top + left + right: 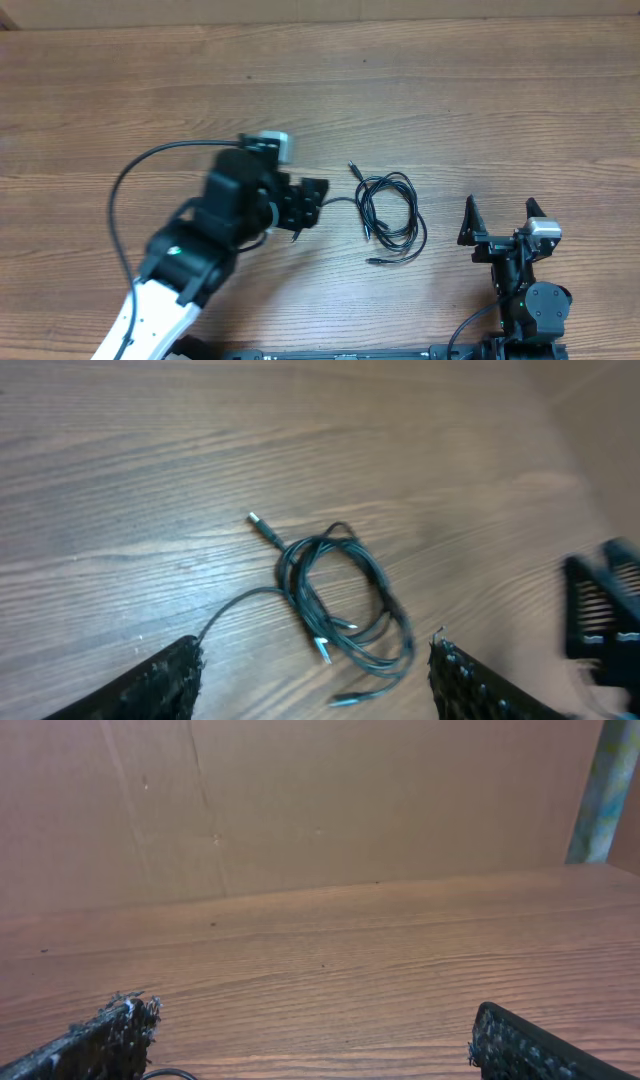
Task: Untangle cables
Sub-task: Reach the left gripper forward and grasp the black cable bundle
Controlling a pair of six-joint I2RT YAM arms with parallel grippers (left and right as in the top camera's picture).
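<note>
The cables lie as one small tangle of thin black loops on the wooden table, with plug tips poking out at the top left and bottom. One strand trails left toward my left gripper, which stands just left of the tangle. In the left wrist view the tangle sits ahead of my left gripper, whose fingers stand wide apart; the trailing strand reaches the left fingertip. My right gripper is open at the right, apart from the cables, with only bare wood between its fingers.
A thick black arm cable arcs over the table left of the left arm. A brown cardboard wall rises behind the table's far edge. The right gripper shows blurred at the right of the left wrist view.
</note>
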